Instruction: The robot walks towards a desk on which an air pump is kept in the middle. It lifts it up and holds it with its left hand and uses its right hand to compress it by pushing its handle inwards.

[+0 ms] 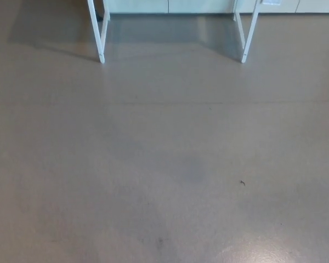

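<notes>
Neither the air pump nor the desk top shows in the head view. Only two white desk legs appear at the top of the picture, a left leg (98,33) and a right leg (248,33), both standing on the floor. Neither of my hands nor any part of my arms is in the picture.
A grey-brown floor (164,164) fills nearly the whole view between me and the desk legs. A pale wall or cabinet base (170,5) runs along the top edge behind the legs. A small dark speck (242,182) lies on the floor at the right.
</notes>
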